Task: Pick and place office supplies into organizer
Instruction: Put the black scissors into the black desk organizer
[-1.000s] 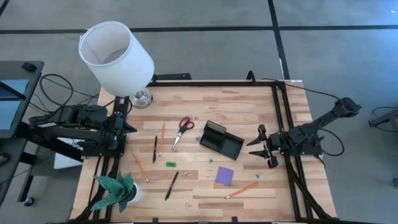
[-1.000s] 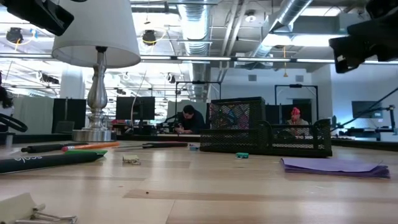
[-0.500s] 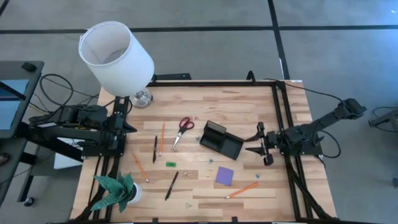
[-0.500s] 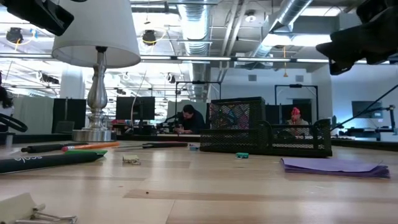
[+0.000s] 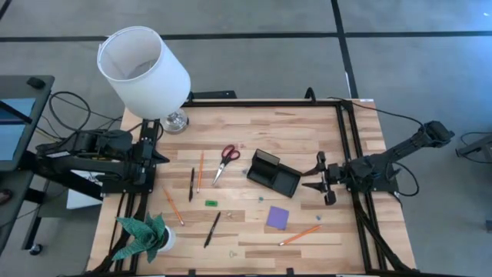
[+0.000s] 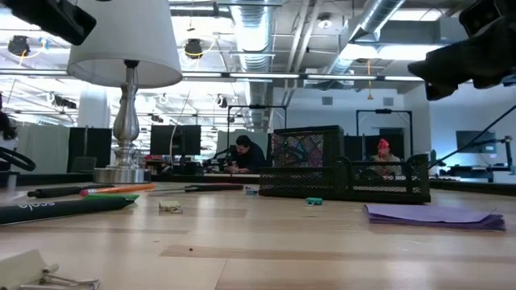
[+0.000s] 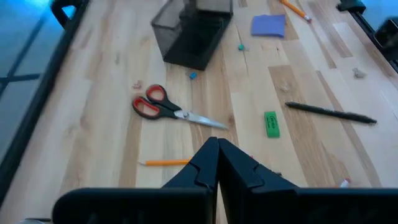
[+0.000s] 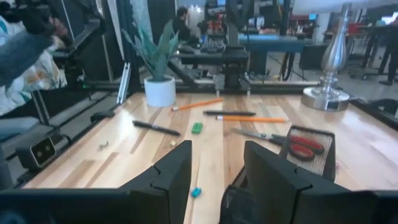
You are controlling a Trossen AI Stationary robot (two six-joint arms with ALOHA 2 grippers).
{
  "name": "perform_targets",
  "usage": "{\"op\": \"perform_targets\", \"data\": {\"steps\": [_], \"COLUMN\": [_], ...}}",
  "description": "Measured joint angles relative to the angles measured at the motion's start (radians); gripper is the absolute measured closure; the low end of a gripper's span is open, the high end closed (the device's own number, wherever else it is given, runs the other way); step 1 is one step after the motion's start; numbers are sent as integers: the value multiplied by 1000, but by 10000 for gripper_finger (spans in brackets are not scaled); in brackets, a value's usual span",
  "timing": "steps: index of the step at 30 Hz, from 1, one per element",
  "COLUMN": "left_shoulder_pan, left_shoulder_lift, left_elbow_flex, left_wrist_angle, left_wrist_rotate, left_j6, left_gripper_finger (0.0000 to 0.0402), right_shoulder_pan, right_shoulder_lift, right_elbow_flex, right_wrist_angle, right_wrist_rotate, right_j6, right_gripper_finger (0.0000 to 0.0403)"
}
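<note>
Right gripper (image 5: 320,181): shifted slightly closer to the organizer (image 5: 274,172), fingers apart, nothing held.
Organizer mid-table, scissors (image 5: 226,159) to its left; left gripper (image 7: 217,163) pressed together at the left edge.

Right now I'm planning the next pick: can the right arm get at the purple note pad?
Probably yes: the right gripper is open just beyond the organizer, and the purple note pad lies uncovered nearby.

- Scissors (image 5: 226,161): one pair
- Orange pencils (image 5: 200,171): three
- Black pens (image 5: 191,184): two
- Purple note pad (image 5: 277,217): one
- Organizer (image 5: 274,173): one
- Lamp (image 5: 144,73): one
- Paper plant (image 5: 144,235): one
</note>
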Motion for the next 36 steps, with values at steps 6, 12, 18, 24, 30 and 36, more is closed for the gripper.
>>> {"op": "perform_targets", "data": {"steps": [6, 12, 18, 24, 30, 36], "left_shoulder_pan": [0, 0, 0, -2, -10, -10], "left_shoulder_lift": [15, 74, 144, 348, 598, 767], "left_elbow_flex": [-48, -52, -52, -52, -54, -54], "left_wrist_angle": [440, 719, 754, 701, 653, 650], "left_wrist_rotate": [-36, -36, -27, 59, -15, -220], "left_j6": [-45, -82, -137, -238, -165, -149], "left_gripper_finger": [401, 401, 401, 401, 376, 342], "right_shoulder_pan": [0, 0, 0, 0, -1, -18], "right_shoulder_lift": [0, 0, 0, 0, 27, 67], "right_elbow_flex": [0, 0, 0, 18, 40, 42], "right_wrist_angle": [100, 150, 192, 238, 234, 235], "right_wrist_rotate": [0, -1, -2, -3, -3, 0], "right_j6": [-91, -112, -112, -112, -161, -165], "right_gripper_finger": [246, 234, 232, 234, 231, 230]}}
